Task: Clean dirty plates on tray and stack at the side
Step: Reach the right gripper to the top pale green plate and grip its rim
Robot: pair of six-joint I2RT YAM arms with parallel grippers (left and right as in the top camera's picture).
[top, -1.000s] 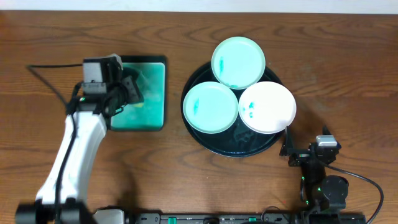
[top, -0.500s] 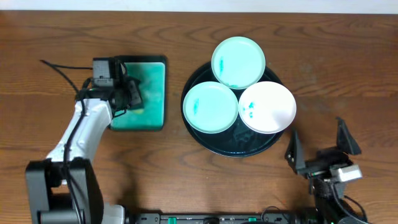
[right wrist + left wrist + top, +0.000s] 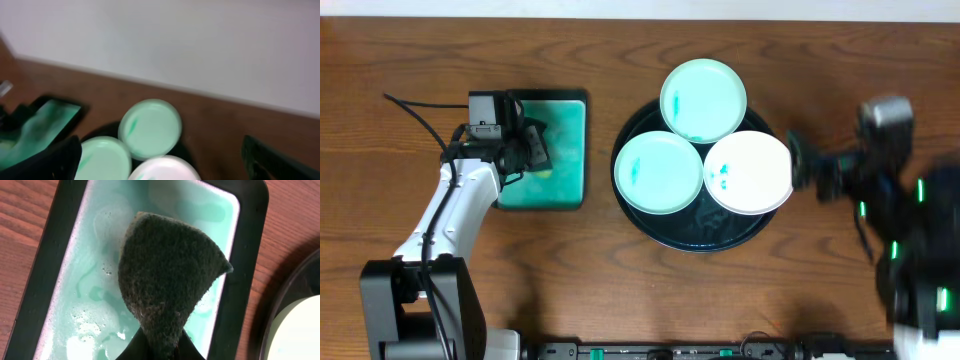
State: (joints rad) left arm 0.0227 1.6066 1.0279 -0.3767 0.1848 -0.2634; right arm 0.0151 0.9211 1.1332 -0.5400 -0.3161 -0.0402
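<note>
We see a brown wood-grain counter [image 3: 560, 290] filling the whole overhead view. Beyond its far edge we make out a plain pale wall [image 3: 200, 40], blurred, under soft even light.

The light over the table [image 3: 620, 290] is bright and even, and it comes from above. Shadows are short and soft (a faint one lies under the left arm [image 3: 455, 215]). The glossy tray [image 3: 705, 238] gives a weak reflection near its front rim. At the right edge of the table the right arm [image 3: 885, 200] is smeared by blur and its outline is doubled.

The left wrist view is sharp: the sponge [image 3: 167, 275] shows its fibres, and the wet basin [image 3: 85, 255] has pale glare.

The right wrist view is blurred everywhere. The plates [image 3: 150, 127] and the dark fingers [image 3: 50, 157] have soft edges, and the wall [image 3: 200, 40] is washed out.
</note>
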